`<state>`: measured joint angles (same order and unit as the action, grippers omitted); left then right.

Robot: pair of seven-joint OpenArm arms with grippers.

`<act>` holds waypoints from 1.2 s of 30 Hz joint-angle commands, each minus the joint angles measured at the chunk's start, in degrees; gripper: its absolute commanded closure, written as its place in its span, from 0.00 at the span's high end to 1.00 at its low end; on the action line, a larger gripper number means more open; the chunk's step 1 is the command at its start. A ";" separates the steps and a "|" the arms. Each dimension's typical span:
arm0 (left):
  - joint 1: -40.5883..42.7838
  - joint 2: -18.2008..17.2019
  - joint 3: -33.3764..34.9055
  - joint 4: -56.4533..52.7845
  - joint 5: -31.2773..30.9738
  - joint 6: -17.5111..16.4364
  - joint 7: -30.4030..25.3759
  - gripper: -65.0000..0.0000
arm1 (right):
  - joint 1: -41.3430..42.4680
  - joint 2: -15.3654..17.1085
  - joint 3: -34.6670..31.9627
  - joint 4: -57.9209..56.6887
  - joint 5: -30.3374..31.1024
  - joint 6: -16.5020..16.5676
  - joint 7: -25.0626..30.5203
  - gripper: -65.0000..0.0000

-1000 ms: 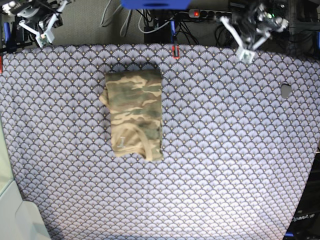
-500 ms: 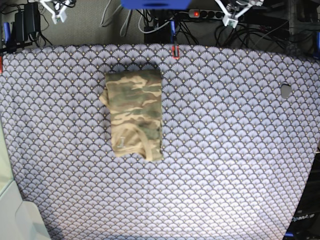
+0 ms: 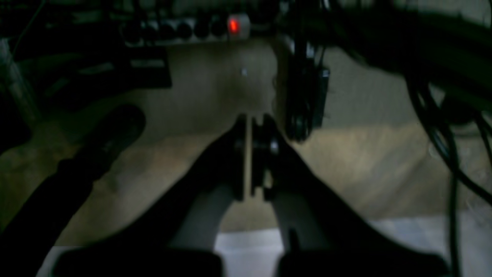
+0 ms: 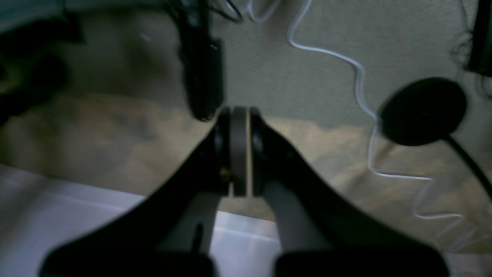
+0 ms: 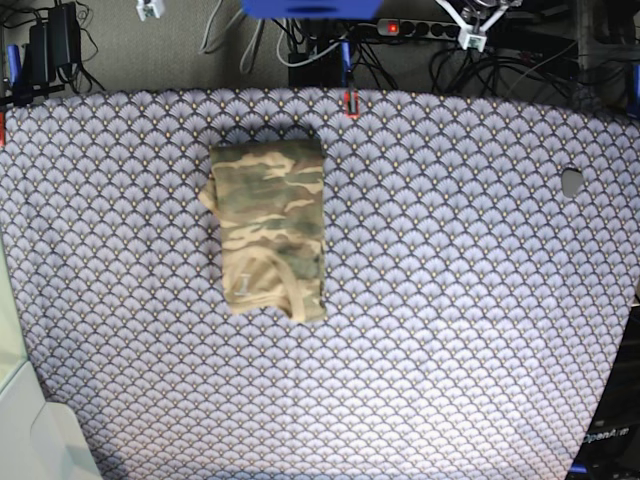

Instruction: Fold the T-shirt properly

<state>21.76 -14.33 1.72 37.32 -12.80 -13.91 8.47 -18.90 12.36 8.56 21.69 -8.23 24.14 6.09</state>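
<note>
The T-shirt (image 5: 268,228) lies folded into a compact upright rectangle on the patterned cloth (image 5: 450,300), left of centre and nearer the far edge. Nothing touches it. Both arms are at the far edge, well apart from the shirt. The left gripper (image 3: 251,154) has its jaws closed together on nothing, over bare floor near a power strip (image 3: 184,29) with a red light. The right gripper (image 4: 238,150) is likewise closed and empty, near a white cable (image 4: 359,88). Both wrist views are dim and blurred, so finer detail is uncertain.
</note>
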 commanded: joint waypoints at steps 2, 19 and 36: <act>-1.67 1.01 0.00 -5.89 0.01 -0.11 -4.12 0.00 | 1.71 0.26 -1.66 -2.75 0.10 -2.91 0.37 0.00; -12.84 7.60 -0.09 -27.17 -0.08 16.86 -17.04 0.01 | 8.65 -5.90 -2.01 -10.48 0.10 -14.78 3.01 0.00; -13.80 8.92 -0.09 -27.43 -0.08 16.94 -17.04 0.01 | 8.04 -8.71 -5.88 -11.01 -4.65 -34.56 6.88 0.00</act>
<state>8.01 -5.23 1.63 9.72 -13.06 2.83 -8.12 -10.50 3.66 2.68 10.74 -13.08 -9.96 12.78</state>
